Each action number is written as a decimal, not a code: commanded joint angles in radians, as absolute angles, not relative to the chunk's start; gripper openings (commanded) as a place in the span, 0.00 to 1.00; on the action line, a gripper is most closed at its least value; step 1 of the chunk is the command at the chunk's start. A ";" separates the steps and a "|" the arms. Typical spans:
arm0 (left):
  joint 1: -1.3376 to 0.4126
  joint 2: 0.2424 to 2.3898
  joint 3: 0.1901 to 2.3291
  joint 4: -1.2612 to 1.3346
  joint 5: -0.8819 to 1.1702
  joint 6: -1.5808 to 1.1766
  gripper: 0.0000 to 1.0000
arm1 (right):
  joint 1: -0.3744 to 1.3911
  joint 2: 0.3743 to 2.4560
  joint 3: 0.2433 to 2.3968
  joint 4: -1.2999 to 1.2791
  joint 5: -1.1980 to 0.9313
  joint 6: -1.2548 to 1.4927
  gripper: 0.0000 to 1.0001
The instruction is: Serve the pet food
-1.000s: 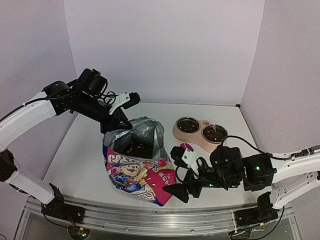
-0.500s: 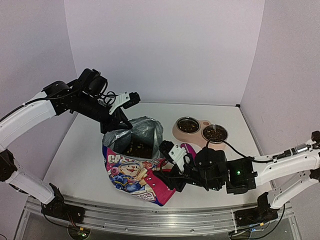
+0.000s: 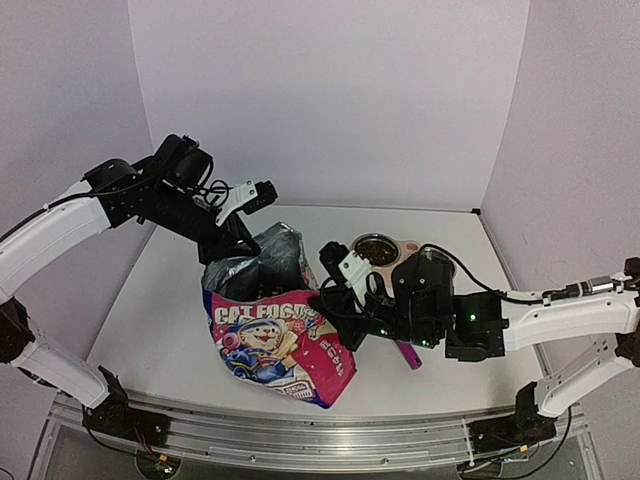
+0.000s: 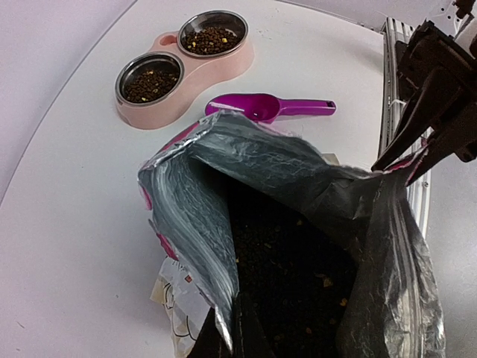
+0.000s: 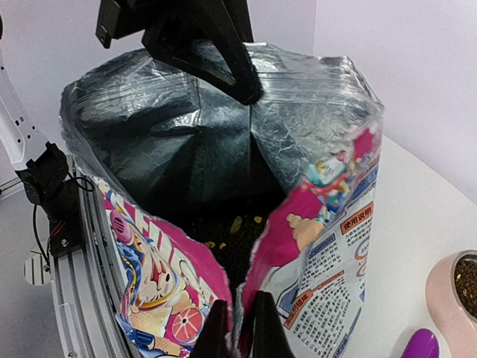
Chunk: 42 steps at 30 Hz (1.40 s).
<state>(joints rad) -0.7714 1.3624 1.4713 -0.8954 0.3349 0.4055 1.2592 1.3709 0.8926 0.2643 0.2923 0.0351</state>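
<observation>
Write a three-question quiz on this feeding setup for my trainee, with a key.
1. True or false: the magenta scoop lies inside the pouch.
2. What does the right pincer grip? A) the scoop B) the pouch's rim C) nothing
3. How many sides of the feeder hold kibble?
Key: 1 false, it lies on the table beside the feeder; 2 B; 3 both.

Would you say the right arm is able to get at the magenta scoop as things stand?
Probably not yet: the right gripper is pinching the pouch rim. The scoop lies uncovered beside it, so releasing should suffice.
</observation>
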 commanded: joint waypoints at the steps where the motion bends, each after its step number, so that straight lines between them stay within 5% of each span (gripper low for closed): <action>1: -0.761 1.303 1.572 -0.861 0.309 0.391 0.00 | 1.194 1.417 0.989 0.241 0.207 0.040 0.01; 18: -0.714 1.229 1.645 -1.044 0.155 0.562 0.02 | 0.923 1.456 1.249 0.024 -0.111 -0.127 0.00; 19: -0.711 1.244 1.660 -1.056 0.156 0.569 0.07 | 0.920 1.463 1.256 0.019 -0.120 -0.131 0.00; 22: -0.688 1.285 1.749 -1.074 0.159 0.591 0.44 | 0.897 1.474 1.270 0.017 -0.149 -0.133 0.00; 26: -0.566 1.367 1.948 -1.160 0.305 0.621 0.68 | 0.851 1.484 1.273 0.014 -0.200 -0.129 0.00; 32: -0.311 1.320 1.855 -1.277 0.712 0.763 0.87 | 0.824 1.486 1.278 0.014 -0.238 -0.125 0.00; 38: -0.057 1.222 1.575 -1.316 1.006 1.094 0.92 | 0.814 1.465 1.266 0.012 -0.234 -0.124 0.00; 42: -0.050 1.208 1.456 -1.353 1.104 1.275 0.99 | 0.806 1.452 1.251 0.012 -0.220 -0.113 0.00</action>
<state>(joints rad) -0.0542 1.2488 1.5408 -1.2770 0.8827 1.0359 0.8420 1.4910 1.2140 -0.0606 -0.2628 -0.1299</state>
